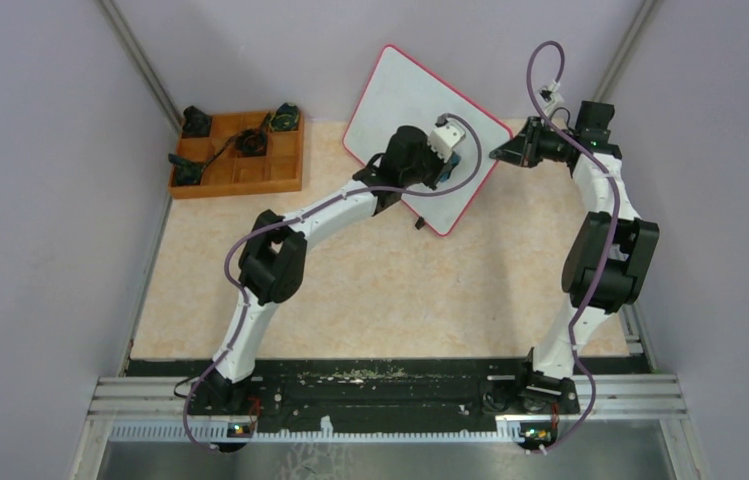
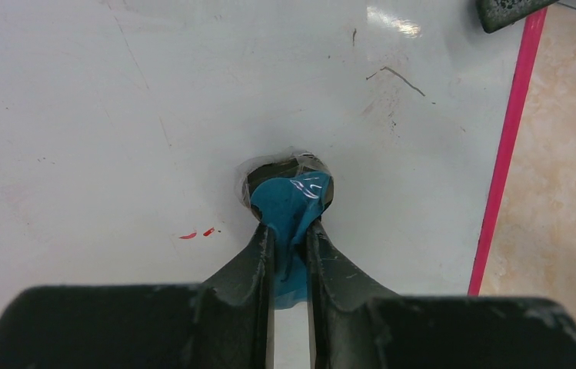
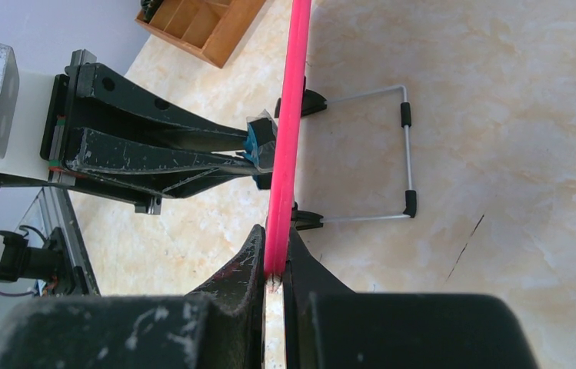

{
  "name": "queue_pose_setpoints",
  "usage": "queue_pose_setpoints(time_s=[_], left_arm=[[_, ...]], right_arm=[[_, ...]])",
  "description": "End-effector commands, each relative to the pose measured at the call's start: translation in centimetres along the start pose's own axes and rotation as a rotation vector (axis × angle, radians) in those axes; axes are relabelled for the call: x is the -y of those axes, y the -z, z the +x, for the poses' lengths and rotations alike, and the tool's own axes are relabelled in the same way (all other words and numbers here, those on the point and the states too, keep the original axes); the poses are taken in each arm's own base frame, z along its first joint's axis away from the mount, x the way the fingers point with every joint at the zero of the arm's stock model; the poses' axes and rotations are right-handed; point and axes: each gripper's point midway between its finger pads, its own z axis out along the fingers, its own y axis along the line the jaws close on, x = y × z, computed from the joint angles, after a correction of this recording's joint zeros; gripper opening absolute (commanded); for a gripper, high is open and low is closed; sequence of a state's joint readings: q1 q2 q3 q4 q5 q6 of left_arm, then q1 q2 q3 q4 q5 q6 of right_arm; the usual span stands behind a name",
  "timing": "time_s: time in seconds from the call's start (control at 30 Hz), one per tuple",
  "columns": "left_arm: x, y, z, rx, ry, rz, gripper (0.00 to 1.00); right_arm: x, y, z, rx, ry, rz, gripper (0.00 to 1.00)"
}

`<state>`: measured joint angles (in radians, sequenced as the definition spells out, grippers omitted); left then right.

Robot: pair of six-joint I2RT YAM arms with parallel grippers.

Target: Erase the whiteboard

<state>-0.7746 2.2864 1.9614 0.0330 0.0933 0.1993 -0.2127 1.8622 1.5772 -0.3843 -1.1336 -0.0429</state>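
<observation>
The whiteboard point(image 1: 395, 100) stands far back on the table point(image 1: 400, 290), the tray point(image 1: 282, 165) to its left.

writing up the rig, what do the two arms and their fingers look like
The left arm and right arm have white links with bulky black joint housings; a purple cable runs along each. The left fingers and right fingers are long, tapered, black, scuffed pale.
</observation>
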Motion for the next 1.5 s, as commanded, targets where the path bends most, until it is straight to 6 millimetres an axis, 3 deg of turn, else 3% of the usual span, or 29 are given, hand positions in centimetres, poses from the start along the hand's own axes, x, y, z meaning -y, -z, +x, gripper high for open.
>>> queue_pose_setpoints(time_s=[0.0,0.43,0.67,0.8,1.03,1.17,1.47], left_arm=[[5.5,-0.4,6.5,-0.148,0.025,0.157,0.00],[-10.5,3.3,13.5,-0.230,0.067,-0.106,0.00],[-15.7,4.6,12.3,-0.198,0.077,-0.195,0.00],[-16.0,4.7,10.5,-0.165,0.101,-0.189,0.00],[-14.2,3.6,5.9,-0.094,0.089,-0.156,0.00],[-13.5,2.8,4.3,-0.069,0.091,-0.141,0.00],[-8.1,1.1,1.9,-0.029,0.090,-0.024,0.00]], right_arm=[[-5.4,-0.5,-2.0,0.024,0.160,-0.149,0.00],[-5.2,-0.6,-1.9,0.022,0.157,-0.150,0.00],[-5.2,-0.6,-2.0,0.024,0.158,-0.151,0.00],[-5.1,-0.7,-1.9,0.022,0.155,-0.151,0.00],[-5.0,-0.7,-1.8,0.022,0.151,-0.153,0.00],[-5.0,-0.7,-1.8,0.021,0.150,-0.153,0.00],[-4.9,-0.8,-1.6,0.019,0.147,-0.153,0.00]])
